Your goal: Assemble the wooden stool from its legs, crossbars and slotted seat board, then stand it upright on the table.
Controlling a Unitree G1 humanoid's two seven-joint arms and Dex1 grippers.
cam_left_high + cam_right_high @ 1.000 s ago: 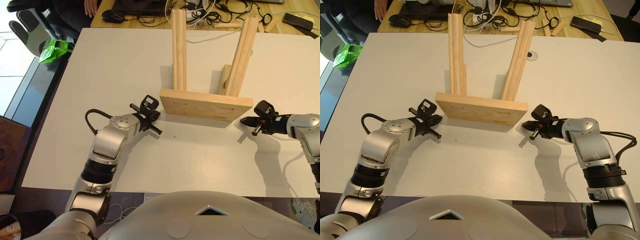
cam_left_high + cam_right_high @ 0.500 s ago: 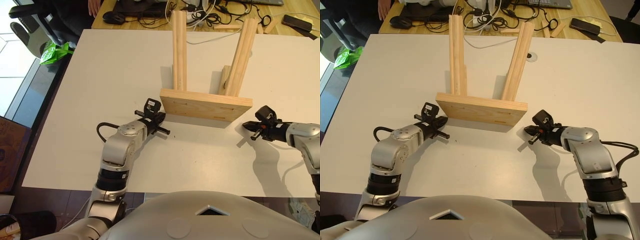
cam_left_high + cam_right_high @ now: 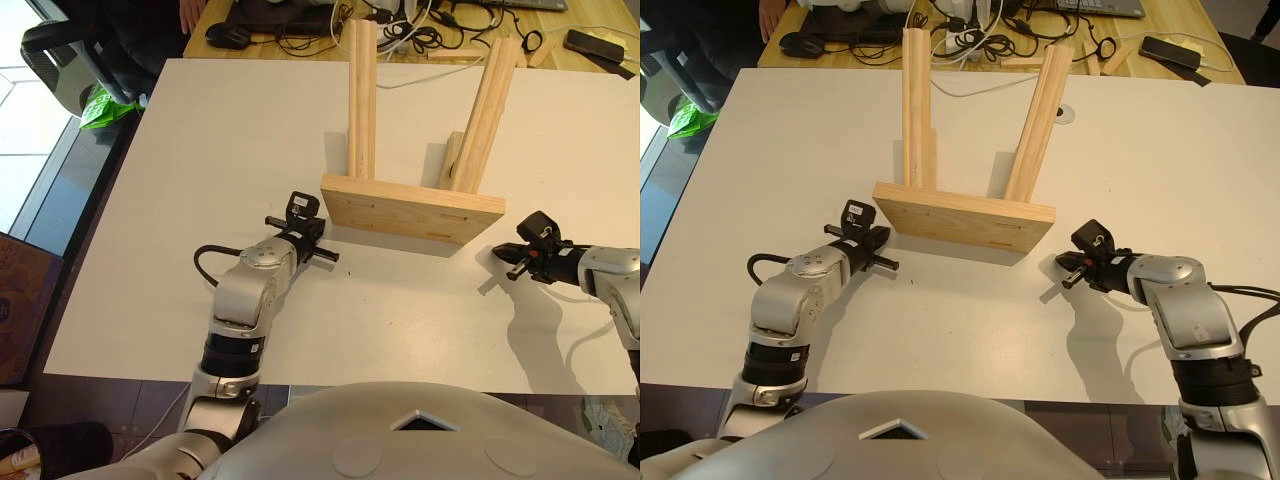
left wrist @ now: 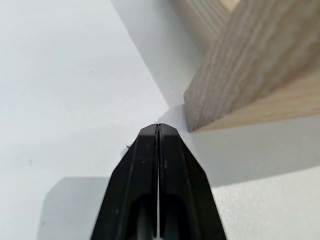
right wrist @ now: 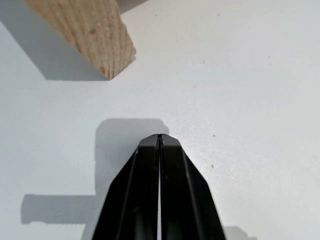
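So, wooden stool (image 3: 418, 150): resting on white table (image 3: 200, 150).
Left gripper (image 4: 158, 131): fingers pressed together, tip just beside seat board (image 3: 412, 210) corner.
Right gripper (image 5: 159, 139): fingers together, near other corner.

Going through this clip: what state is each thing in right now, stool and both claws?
wooden stool: assembled, on its side on the white table, legs pointing away.
left claw: shut, empty, tip close beside one corner of the stool's seat.
right claw: shut, empty, clear of the opposite corner.
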